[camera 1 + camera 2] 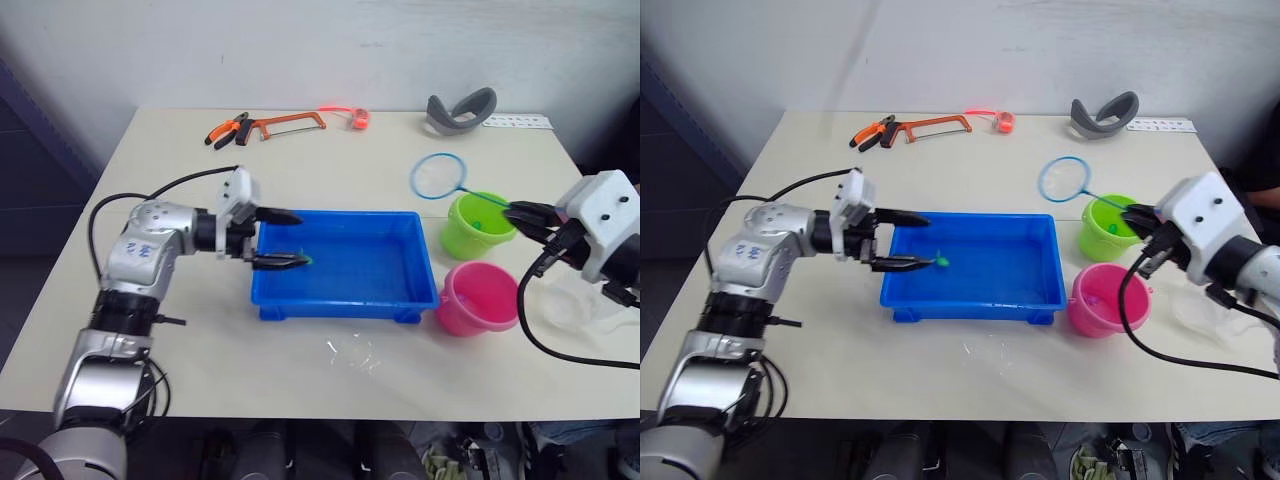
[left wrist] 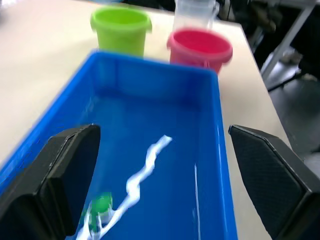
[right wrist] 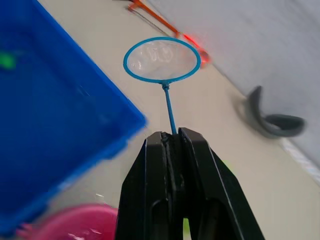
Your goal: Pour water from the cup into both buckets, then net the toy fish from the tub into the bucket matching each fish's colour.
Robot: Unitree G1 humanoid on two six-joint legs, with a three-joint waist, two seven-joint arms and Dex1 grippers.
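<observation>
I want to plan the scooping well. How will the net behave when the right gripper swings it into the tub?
The net is probably very light: a thin hoop on a slim handle. Pinched at the handle's far end by the right gripper, it may wobble or twist. Its fine mesh looks soft, so it likely sags under a fish in the tub.

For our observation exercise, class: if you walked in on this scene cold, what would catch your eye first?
Probably the bright blue tub at mid-table, with the open left gripper at its left end near a small green fish. Next, the right gripper, shut on the net, whose hoop hangs above the table behind the lime green bucket and pink bucket.
</observation>
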